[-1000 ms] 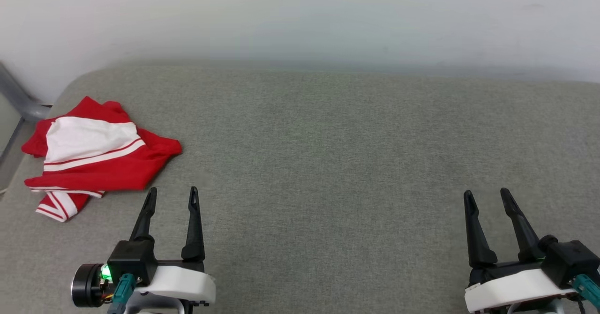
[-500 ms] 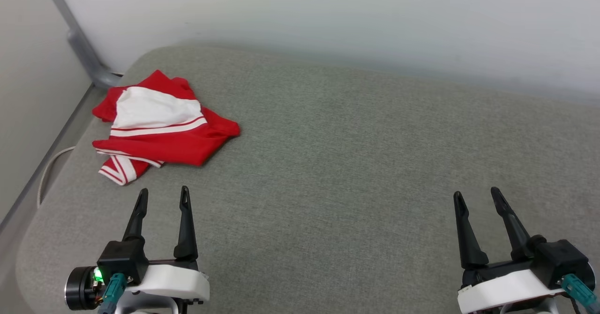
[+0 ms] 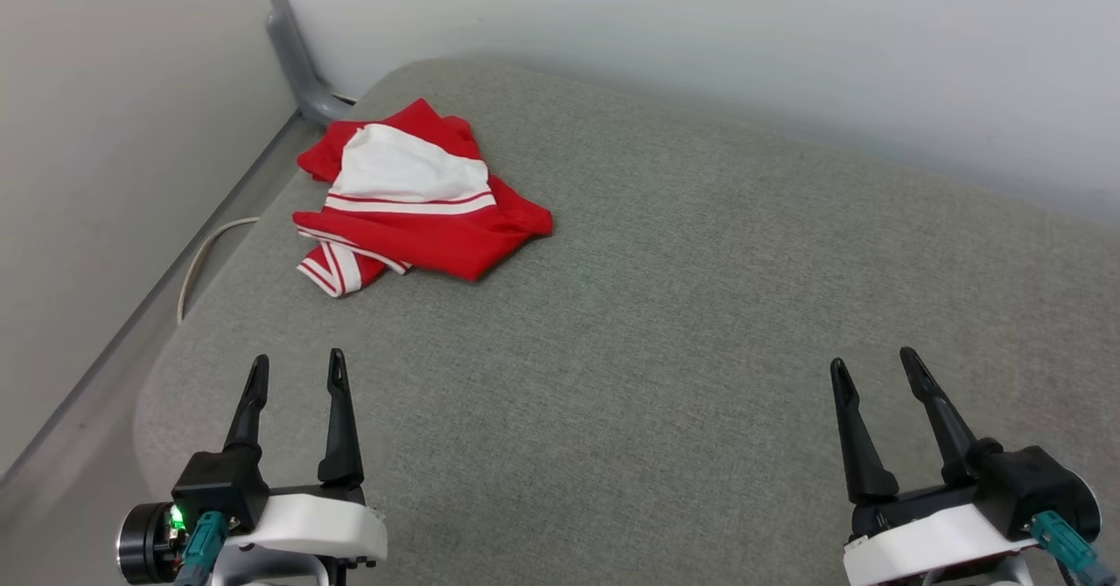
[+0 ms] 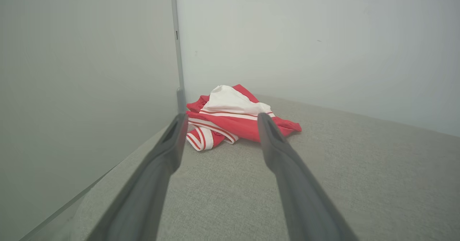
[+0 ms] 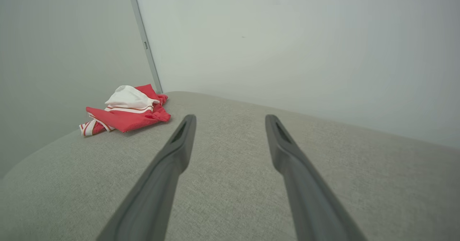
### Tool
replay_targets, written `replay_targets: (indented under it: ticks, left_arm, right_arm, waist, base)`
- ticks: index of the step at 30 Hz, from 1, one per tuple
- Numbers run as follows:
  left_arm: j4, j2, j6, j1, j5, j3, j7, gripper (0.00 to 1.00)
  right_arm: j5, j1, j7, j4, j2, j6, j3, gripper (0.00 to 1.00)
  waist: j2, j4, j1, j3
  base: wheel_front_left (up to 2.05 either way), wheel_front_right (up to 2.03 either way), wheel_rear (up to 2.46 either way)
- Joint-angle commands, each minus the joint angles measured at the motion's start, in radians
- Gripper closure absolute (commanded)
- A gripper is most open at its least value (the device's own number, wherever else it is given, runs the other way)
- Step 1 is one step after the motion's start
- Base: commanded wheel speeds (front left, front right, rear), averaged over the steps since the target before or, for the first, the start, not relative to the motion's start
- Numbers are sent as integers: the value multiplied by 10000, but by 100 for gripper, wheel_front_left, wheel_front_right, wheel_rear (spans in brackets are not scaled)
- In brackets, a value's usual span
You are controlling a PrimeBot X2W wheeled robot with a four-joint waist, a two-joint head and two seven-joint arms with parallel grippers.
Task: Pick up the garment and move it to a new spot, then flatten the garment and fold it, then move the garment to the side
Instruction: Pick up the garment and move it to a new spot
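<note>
Garment (image 3: 420,210) lies well ahead of left tool (image 3: 297,359); it and right tool (image 3: 873,359) gape empty.

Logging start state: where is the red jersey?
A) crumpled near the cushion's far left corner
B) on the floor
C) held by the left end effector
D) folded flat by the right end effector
A: the garment lies bunched on the cushion, apart from the left end effector.
</note>
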Motion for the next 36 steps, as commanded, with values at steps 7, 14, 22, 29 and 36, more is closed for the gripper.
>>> replay_targets:
  ticks: [7,14,22,29,36]
  left_arm:
    - [49,-8,59,58,-113,79,-28,0]
    - [51,-8,121,58,-182,114,-28,0]
    - [183,-7,-252,-778,-396,511,-28,0]
    - [425,238,-1050,-2787,-194,1514,-26,0]
    - [737,1000,-1502,-5112,69,2047,-26,0]
  right_arm:
    - [-137,-85,-21,-26,6,-7,90,0]
    - [-191,-145,-21,-34,6,-7,172,0]
    - [-430,-396,-23,-129,6,-7,264,0]
    - [-848,-845,-21,-404,-55,-7,367,0]
    - [-1123,-1573,-21,-985,-405,-7,442,0]
  waist:
    - [0,524,0,107]
    - [0,561,0,162]
    - [0,281,0,552]
    - [0,-238,0,1416]
    - [0,-914,0,2701]
  base:
    - [0,0,0]
    - [0,0,0]
    - [0,0,0]
    - [0,0,0]
    - [0,0,0]
